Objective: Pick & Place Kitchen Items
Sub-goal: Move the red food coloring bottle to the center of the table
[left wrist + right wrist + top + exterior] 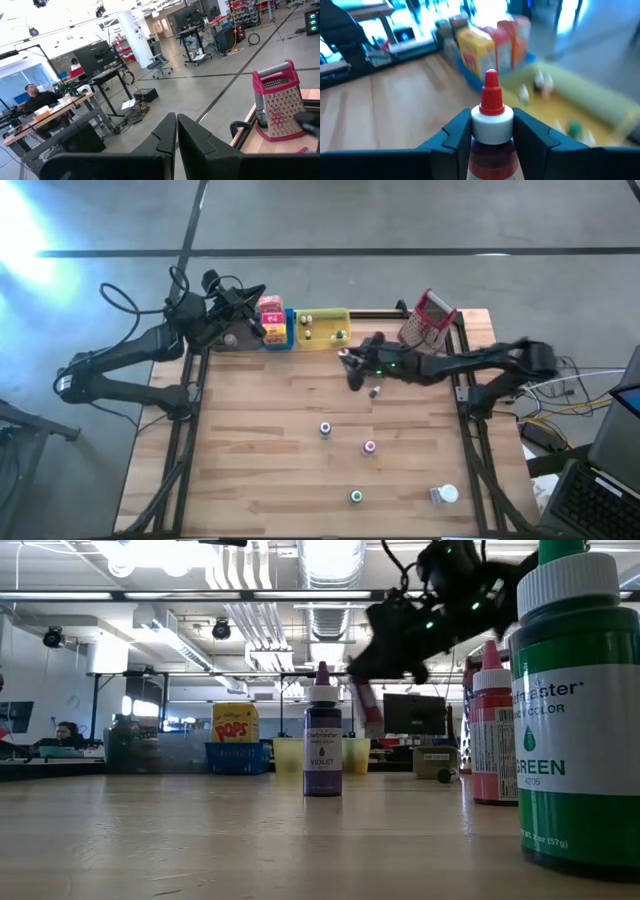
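The left gripper (262,328) is parked at the table's far-left corner, its fingers (165,135) clenched together on nothing; it takes no part in the step judged to be in hand. Just to its right, along the far edge, a blue tray (280,338) carries upright boxes, and the yellow box (235,724) is lettered "POPS". A yellow tray (322,328) adjoins the blue one and already contains a few small items. The right gripper (349,366) is raised above the table, just short of the yellow tray's near-right corner, and is clamped on a red-capped bottle (491,120) at the shoulder below the cap. The bottle's long axis is seen to run roughly upright between the fingers, cap up, with the yellow tray (580,102) lying ahead of the cap and slightly to one side. The coming move is judged to turn on that relation: the bottle must be carried over the tray rim before release. The right arm is far nearer the tray than the left. On the open table, well apart from both grippers, the violet bottle (322,748) is labelled "VIOLET"; a red-capped bottle (492,735) bears print too small to be read; the green bottle (572,730) reads "COLOR" and "GREEN". The grater (428,320) stands at the far-right corner.
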